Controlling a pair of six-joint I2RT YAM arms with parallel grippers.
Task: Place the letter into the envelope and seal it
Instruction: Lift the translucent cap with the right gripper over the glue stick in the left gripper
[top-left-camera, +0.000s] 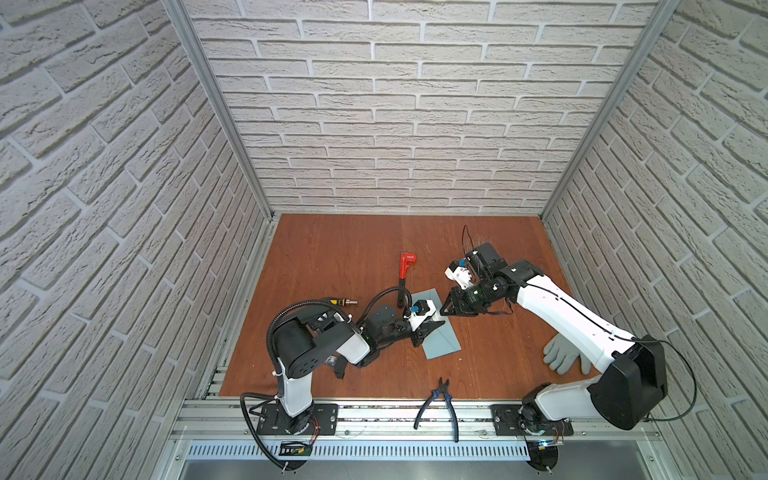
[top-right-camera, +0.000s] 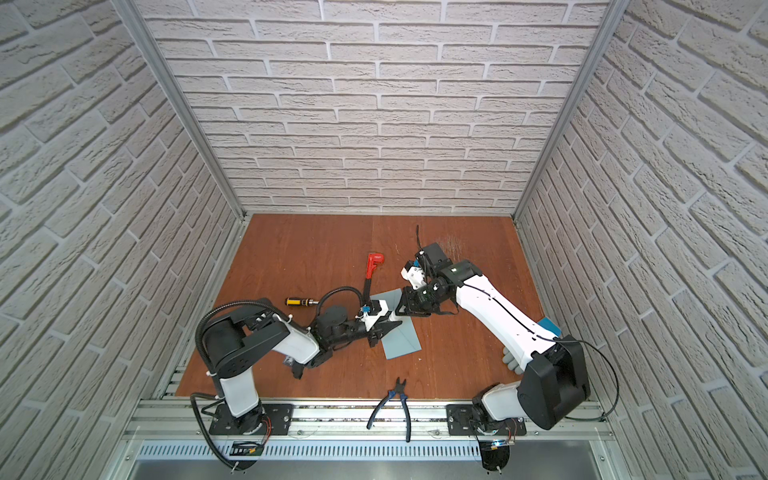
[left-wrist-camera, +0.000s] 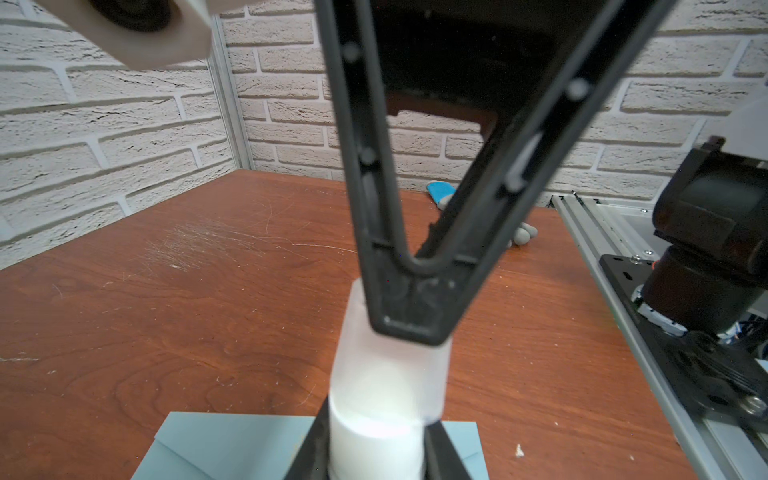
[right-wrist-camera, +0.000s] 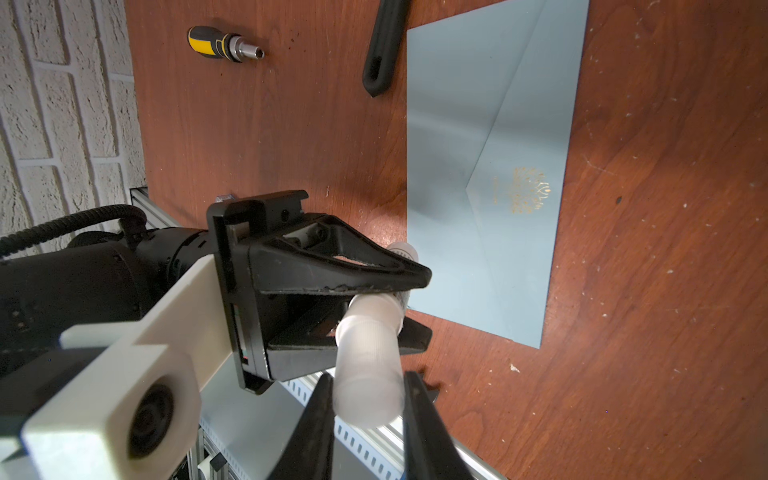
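Wooden worktop (right-wrist-camera: 665, 249) holds the envelope (right-wrist-camera: 457, 124) flat, flap folded down, no letter visible, so probably inside already. Above it the left tool (right-wrist-camera: 415, 307) and right tool (right-wrist-camera: 368, 386) each pinch the glue stick (right-wrist-camera: 370, 332), seemingly uncapping; sealing remains.

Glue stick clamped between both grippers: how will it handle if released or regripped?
The glue stick is a smooth round tube, so it would probably roll if laid on the table. It looks small and plastic, likely light. Its slick wall may twist or slip between the left gripper and right gripper under a pull.
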